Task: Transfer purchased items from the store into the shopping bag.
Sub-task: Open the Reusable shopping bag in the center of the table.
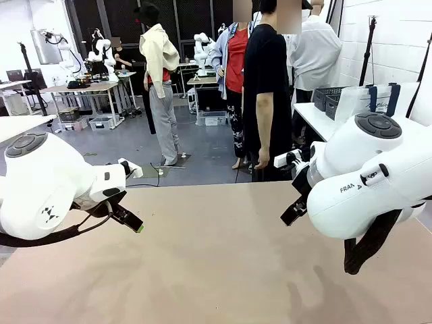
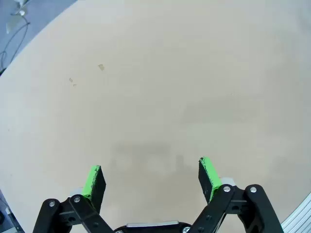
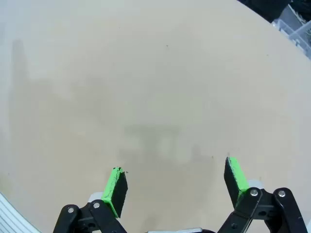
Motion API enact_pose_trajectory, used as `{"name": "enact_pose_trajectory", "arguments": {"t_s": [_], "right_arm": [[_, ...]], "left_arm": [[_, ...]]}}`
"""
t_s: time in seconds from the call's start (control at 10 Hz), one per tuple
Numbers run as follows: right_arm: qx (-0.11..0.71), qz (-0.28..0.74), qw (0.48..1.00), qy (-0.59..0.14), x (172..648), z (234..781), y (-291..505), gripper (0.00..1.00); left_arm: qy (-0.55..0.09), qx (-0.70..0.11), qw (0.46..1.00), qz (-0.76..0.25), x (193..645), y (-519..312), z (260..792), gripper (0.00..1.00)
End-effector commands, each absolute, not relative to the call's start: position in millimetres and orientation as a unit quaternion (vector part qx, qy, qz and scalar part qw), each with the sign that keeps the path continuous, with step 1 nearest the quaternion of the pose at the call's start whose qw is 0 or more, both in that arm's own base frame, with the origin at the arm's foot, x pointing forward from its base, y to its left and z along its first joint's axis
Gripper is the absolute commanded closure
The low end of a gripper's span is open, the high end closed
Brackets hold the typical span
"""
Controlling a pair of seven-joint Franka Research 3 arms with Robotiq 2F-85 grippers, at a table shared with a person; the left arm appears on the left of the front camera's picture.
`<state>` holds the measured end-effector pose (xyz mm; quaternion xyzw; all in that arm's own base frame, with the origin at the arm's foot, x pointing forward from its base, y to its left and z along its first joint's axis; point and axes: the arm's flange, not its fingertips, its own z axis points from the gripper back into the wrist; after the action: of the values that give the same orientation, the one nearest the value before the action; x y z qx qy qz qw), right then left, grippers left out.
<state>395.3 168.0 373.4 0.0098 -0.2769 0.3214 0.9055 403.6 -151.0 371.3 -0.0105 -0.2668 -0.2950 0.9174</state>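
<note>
Two arms [image 1: 40,185] [image 1: 374,179] (jaws wide), perhaps one bag [image 1: 359,104]

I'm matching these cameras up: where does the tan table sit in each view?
Front view: table fills the lower half.
Left wrist view: it spreads beyond the fingers of the left gripper; edge top left.
Right wrist view: it spreads beyond the fingers of the right gripper; edge top right.
Shared landmark: the table's edge.

Bright, even light leaves soft, faint shadows on the table [image 2: 155,97], and both wrist views bow at the edges.
</note>
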Motion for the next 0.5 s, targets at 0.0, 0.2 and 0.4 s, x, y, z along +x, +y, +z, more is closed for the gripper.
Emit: {"name": "enact_pose_trajectory", "arguments": {"t_s": [0.0, 0.2, 0.4], "right_arm": [[0.01, 0.321, 0.905, -0.277, 395.3, 373.4, 168.0, 0.0], [0.01, 0.321, 0.905, -0.277, 395.3, 373.4, 168.0, 0.0], [0.01, 0.321, 0.905, -0.277, 395.3, 373.4, 168.0, 0.0]], "left_arm": [[-0.267, -0.01, 0.917, -0.295, 403.6, -151.0, 371.3, 0.0], [-0.267, -0.01, 0.917, -0.295, 403.6, -151.0, 371.3, 0.0], [-0.267, -0.01, 0.917, -0.295, 403.6, -151.0, 371.3, 0.0]]}}
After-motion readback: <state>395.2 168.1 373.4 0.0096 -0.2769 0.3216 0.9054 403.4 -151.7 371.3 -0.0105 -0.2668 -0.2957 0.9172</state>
